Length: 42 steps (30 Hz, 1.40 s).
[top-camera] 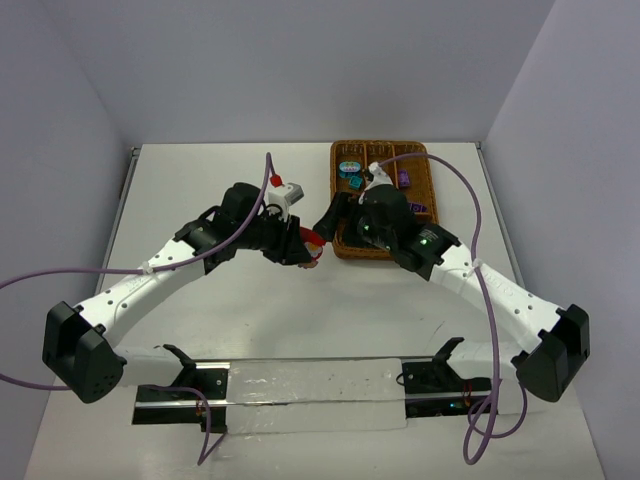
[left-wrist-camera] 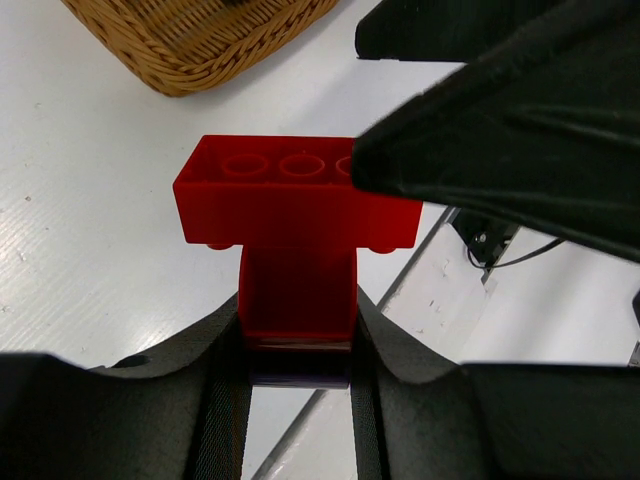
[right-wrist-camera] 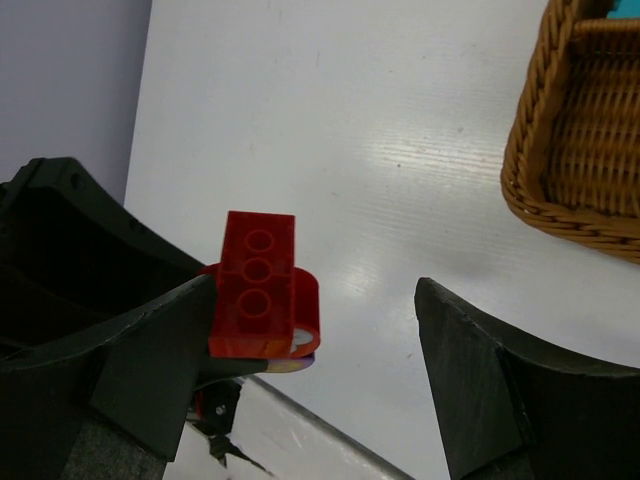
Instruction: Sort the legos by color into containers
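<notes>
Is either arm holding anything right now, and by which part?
The left end effector pinches the red T-shaped plastic lego piece by its narrow stem, the wide studded bar sticking out. The right end effector is open, holding nothing.

White table [top-camera: 250, 320], pale walls [top-camera: 80, 80], metal rail [top-camera: 160, 393] along near edge

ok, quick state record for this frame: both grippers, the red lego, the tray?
left gripper: shut on red lego
right gripper: open, jaws straddling the red lego, not closed on it
red lego position: outside the tray, off its near-left corner
tray contents: teal-blue legos and purple legos; near part hidden by the right arm
</notes>
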### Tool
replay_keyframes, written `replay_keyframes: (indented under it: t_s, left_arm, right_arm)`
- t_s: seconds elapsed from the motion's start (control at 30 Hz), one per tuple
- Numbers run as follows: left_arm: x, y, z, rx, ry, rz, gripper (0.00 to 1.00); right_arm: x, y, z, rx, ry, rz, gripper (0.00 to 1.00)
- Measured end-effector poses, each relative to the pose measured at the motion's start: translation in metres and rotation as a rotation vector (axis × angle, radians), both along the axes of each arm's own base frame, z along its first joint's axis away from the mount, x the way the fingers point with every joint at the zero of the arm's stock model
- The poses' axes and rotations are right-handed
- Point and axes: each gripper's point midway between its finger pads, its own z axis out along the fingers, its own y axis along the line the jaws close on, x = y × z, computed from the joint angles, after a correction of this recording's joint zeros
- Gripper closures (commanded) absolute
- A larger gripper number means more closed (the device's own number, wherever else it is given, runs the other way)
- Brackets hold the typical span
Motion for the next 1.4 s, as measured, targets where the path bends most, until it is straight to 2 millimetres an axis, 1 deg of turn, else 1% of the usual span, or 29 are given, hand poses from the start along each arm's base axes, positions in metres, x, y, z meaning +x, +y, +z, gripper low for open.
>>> replay_keyframes:
  t_s: [0.1,0.27,0.3,0.37,0.43,0.47,0.5,0.53,0.57,0.6,0.8,0.93,0.97,1.0,1.13,1.17,1.2,1.33,1.4]
  left_arm:
    - [0.000,0.000,0.000,0.000,0.000,0.000,1.00]
    - [0.000,0.000,0.000,0.000,0.000,0.001,1.00]
    - [0.000,0.000,0.000,0.000,0.000,0.001,1.00]
    - [0.000,0.000,0.000,0.000,0.000,0.001,1.00]
    - [0.000,0.000,0.000,0.000,0.000,0.001,1.00]
    - [0.000,0.000,0.000,0.001,0.001,0.001,1.00]
    - [0.000,0.000,0.000,0.001,0.001,0.002,1.00]
    - [0.001,0.000,0.000,0.002,0.000,0.003,1.00]
    - [0.001,0.000,0.000,0.002,-0.002,0.005,1.00]
    - [0.001,0.000,0.000,0.002,-0.002,0.006,1.00]
    - [0.002,0.000,0.000,0.001,-0.006,0.007,1.00]
    - [0.007,-0.004,0.005,-0.025,-0.038,0.006,1.00]
    - [0.008,-0.005,0.006,-0.031,-0.046,0.005,1.00]
    - [0.007,-0.004,0.005,-0.028,-0.043,0.006,1.00]
    - [0.001,0.001,-0.007,-0.002,-0.011,0.008,1.00]
    - [0.000,0.002,-0.010,0.003,-0.004,0.009,1.00]
    - [-0.001,0.003,-0.012,0.008,0.003,0.009,1.00]
    - [-0.001,0.004,-0.016,0.014,0.013,0.018,1.00]
    - [0.001,0.005,-0.016,0.019,0.011,0.033,1.00]
  right_arm:
    - [-0.001,0.007,0.001,0.007,-0.001,0.014,0.18]
    - [-0.002,0.018,-0.002,0.020,0.009,0.039,0.29]
    - [-0.002,0.020,-0.003,0.023,0.010,0.045,0.33]
    - [-0.004,0.024,-0.003,0.032,0.014,0.058,0.47]
    - [-0.005,0.028,-0.003,0.041,0.018,0.071,0.55]
    - [-0.006,0.030,-0.002,0.046,0.016,0.080,0.64]
    - [-0.007,0.032,0.000,0.053,0.013,0.085,0.79]
    - [-0.007,0.032,0.001,0.057,0.012,0.085,0.82]
    - [-0.007,0.033,0.001,0.059,0.011,0.086,0.95]
    - [-0.007,0.033,0.001,0.060,0.011,0.086,1.00]
    - [-0.002,0.029,0.001,0.051,0.006,0.056,1.00]
    - [0.006,0.019,0.007,0.073,0.011,0.023,1.00]
    - [0.010,0.014,0.009,0.082,0.007,0.008,1.00]
    - [0.019,0.004,0.012,0.085,-0.004,-0.028,1.00]
    - [0.059,-0.051,0.022,0.076,-0.049,-0.220,1.00]
    - [0.064,-0.058,0.024,0.074,-0.056,-0.246,1.00]
    - [0.068,-0.065,0.025,0.071,-0.062,-0.270,1.00]
    - [0.076,-0.071,0.026,0.061,-0.062,-0.296,1.00]
    - [0.086,-0.076,0.024,0.026,-0.069,-0.335,1.00]
